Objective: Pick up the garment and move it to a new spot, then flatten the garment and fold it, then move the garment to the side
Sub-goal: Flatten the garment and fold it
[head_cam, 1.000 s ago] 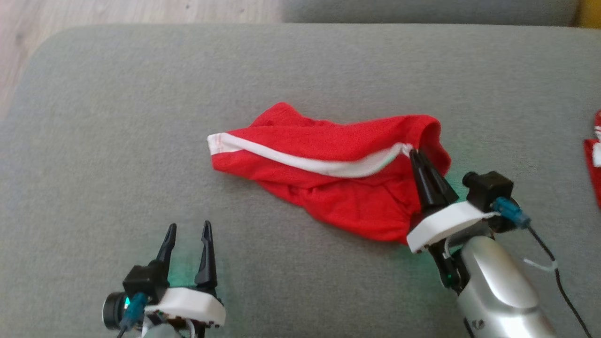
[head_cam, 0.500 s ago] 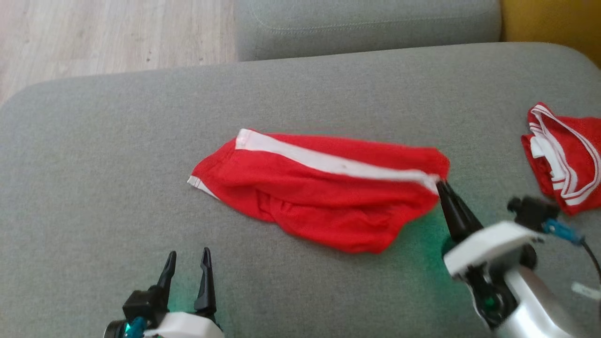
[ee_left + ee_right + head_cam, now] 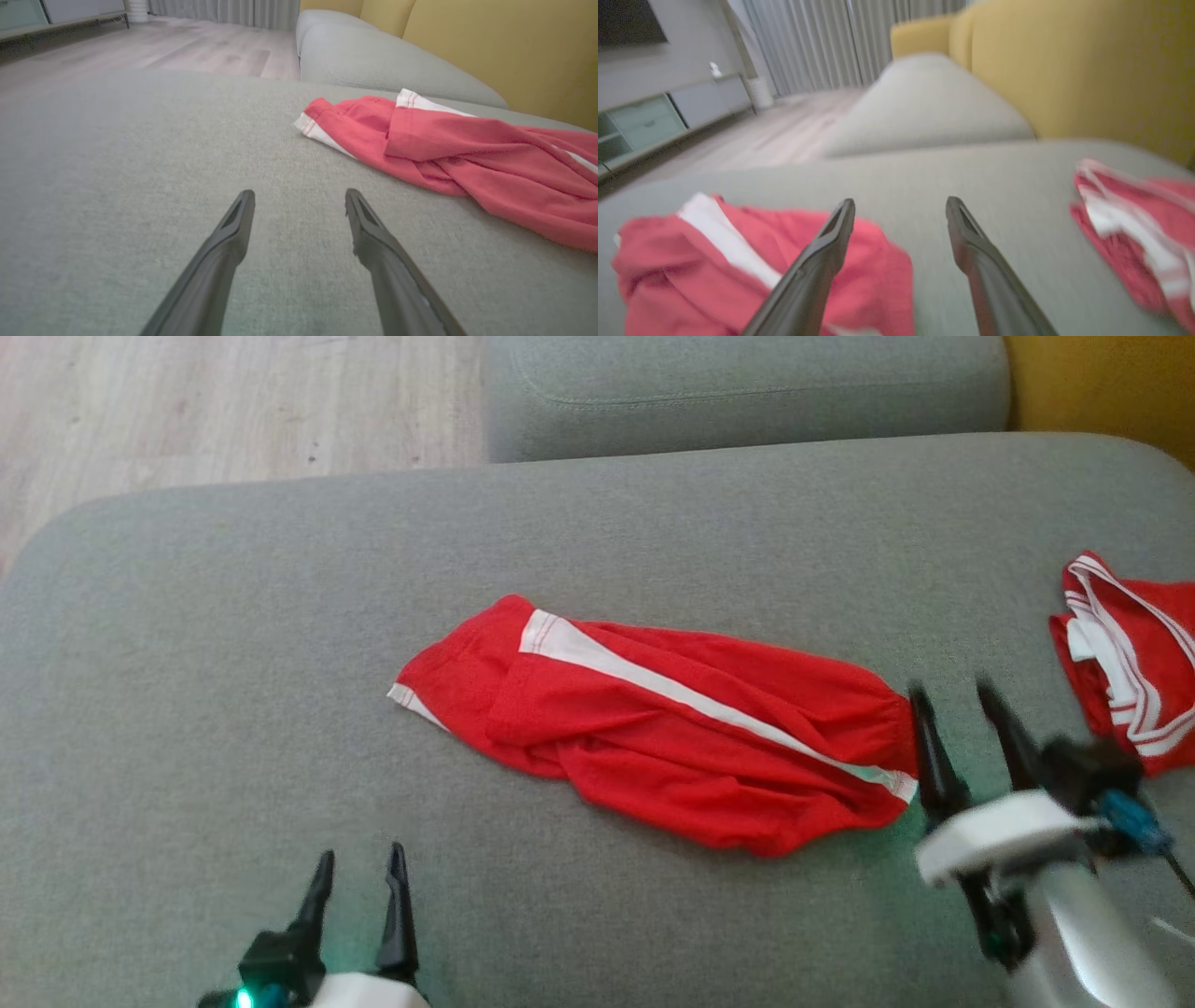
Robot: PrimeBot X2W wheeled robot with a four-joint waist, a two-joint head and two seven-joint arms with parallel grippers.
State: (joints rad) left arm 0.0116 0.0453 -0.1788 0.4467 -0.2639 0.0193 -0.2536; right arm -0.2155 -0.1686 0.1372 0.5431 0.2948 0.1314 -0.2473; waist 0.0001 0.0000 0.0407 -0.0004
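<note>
Newly released, the garment (image 3: 672,737) lies rumpled on the cushion (image 3: 233,663); head view: our right pincer (image 3: 950,693) apart beside its right end. Left wrist view: left pincer (image 3: 300,193) apart, short of it. Right wrist view: jaws empty. We judge flattening next: grip both ends.

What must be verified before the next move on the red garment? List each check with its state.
1. Right gripper open, nothing between its fingers: ok.
2. Left gripper open, over bare grey fabric cushion: ok.
3. Red garment with white stripe lies wholly on cushion: ok.
4. Garment flattened: not ok, bunched and creased.
5. Second red-and-white garment at right lies apart: ok.
6. Right fingers clear of garment's edge: cannot tell.
</note>
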